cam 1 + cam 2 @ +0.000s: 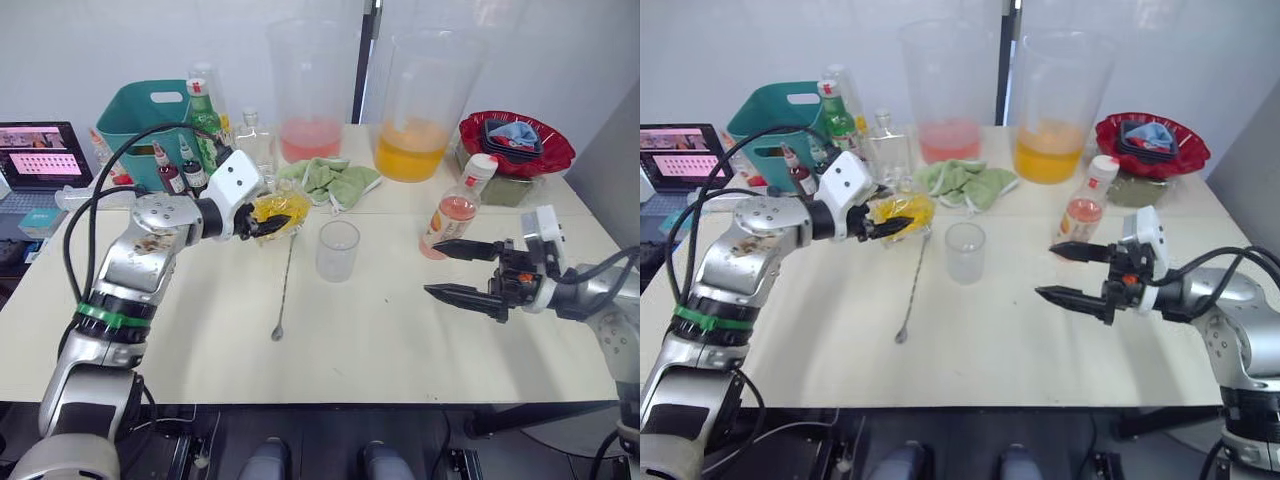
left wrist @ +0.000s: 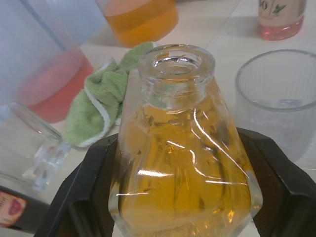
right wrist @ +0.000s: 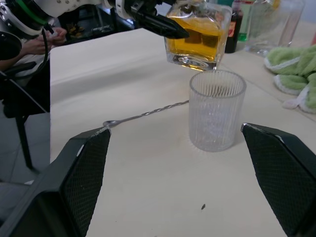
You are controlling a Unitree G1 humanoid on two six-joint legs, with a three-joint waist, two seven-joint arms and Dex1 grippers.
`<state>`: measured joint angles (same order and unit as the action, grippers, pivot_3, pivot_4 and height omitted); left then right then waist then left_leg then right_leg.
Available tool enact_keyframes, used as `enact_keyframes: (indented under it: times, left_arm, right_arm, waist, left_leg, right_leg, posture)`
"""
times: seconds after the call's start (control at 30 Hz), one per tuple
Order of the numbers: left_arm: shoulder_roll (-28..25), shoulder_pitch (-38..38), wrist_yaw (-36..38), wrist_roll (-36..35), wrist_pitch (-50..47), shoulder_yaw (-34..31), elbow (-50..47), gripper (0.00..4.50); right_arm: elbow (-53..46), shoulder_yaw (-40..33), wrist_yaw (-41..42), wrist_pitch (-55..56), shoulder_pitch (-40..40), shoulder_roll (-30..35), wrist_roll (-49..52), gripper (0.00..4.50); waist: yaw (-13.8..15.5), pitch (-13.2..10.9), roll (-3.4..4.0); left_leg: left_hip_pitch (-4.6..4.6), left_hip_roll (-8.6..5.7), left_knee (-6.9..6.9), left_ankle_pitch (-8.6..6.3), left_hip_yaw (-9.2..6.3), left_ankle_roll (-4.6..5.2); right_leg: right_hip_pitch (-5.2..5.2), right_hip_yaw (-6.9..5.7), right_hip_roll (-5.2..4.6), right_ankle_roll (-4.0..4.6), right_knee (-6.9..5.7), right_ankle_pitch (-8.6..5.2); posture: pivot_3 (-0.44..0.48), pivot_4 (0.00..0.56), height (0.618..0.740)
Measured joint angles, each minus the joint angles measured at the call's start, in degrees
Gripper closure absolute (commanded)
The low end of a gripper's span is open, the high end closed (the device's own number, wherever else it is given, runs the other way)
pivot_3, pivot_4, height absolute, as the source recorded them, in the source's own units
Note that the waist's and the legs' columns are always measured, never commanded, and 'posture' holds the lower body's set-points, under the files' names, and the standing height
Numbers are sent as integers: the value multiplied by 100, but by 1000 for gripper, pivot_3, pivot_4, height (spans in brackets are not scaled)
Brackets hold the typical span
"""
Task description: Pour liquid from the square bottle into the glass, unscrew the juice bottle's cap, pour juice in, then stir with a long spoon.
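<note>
Cream table (image 1: 400, 340), head view: left gripper (image 1: 262, 222) clamped on square bottle (image 1: 281, 209), near glass (image 1: 337, 250); right gripper (image 1: 462, 270) spread wide by juice bottle (image 1: 452, 212). L wrist view: we see an uncapped neck, liquid (image 2: 182, 187) high. R wrist view: bottle beside, not over, glass; tipping now may spill onto long spoon (image 3: 145, 114)

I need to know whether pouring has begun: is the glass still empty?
Empty. The glass stands upright on the table, clear to its base with no yellow inside, while the square bottle in the left gripper holds its liquid.
</note>
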<state>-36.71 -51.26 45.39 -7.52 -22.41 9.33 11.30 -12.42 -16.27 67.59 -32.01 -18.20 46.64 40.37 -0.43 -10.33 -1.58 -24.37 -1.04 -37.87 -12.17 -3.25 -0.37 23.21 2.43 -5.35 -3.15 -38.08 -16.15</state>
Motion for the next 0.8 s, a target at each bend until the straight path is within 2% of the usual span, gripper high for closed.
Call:
enact_keyframes:
  times: [0.2, 0.33, 0.53, 0.8]
  left_arm:
    - [360, -455, -99, 627, 1658, 113, 1181, 1733]
    - [697, -679, -106, 854, 2378, 183, 1787, 1733]
    - [1019, -841, -230, 1227, 2863, 224, 2580, 1733]
    - [1296, -846, -616, 1672, 3323, 315, 2877, 1733]
  right_arm:
    - [-380, -196, -296, 96, 660, -31, 25, 34]
    - [-734, -270, -559, 135, 1003, -171, 54, 34]
    - [-990, -319, -793, 155, 1400, -201, 100, 34]
    - [-1074, -332, -935, 224, 1612, -248, 96, 34]
  waist:
    - [-3, -1, -2]
    - [12, -3, -5]
    - [-12, -4, -6]
    - [-21, -4, -7]
  left_leg:
    - [-1, -1, 0, 0, 1, 0]
    - [-1, -4, -2, 0, 1, 1]
    - [-1, -4, -2, 0, 1, 1]
    - [-1, -4, -2, 0, 0, 1]
  right_leg:
    - [1, 0, -2, 0, 0, 0]
    - [0, 0, -3, -1, -1, 0]
    - [0, 0, -1, -1, -2, 0]
    - [0, 0, -2, -1, -3, 1]
  posture:
    - [0, 150, 740]
    - [0, 150, 740]
    - [0, 150, 740]
    - [0, 150, 740]
